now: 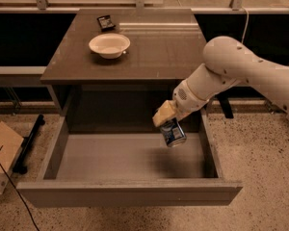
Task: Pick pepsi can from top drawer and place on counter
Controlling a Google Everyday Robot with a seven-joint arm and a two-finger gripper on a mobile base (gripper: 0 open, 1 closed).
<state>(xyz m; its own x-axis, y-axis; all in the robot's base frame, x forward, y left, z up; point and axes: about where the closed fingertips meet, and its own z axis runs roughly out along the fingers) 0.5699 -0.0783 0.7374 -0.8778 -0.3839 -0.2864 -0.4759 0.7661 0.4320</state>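
The pepsi can (173,133), blue with white markings, hangs tilted in my gripper (167,122), lifted above the floor of the top drawer (130,157). The gripper is shut on the can's upper part, and its cream-coloured fingers (164,113) cover the can's top. The drawer is pulled fully open, and its grey floor shows nothing else on it. The gripper and can are over the drawer's right half, below the front edge of the counter (159,52). My white arm comes in from the right.
A white bowl (109,44) sits on the counter's left half, with a small dark packet (105,22) behind it. A cardboard box (2,150) and a black cable lie on the floor at the left. A glass railing runs behind the counter.
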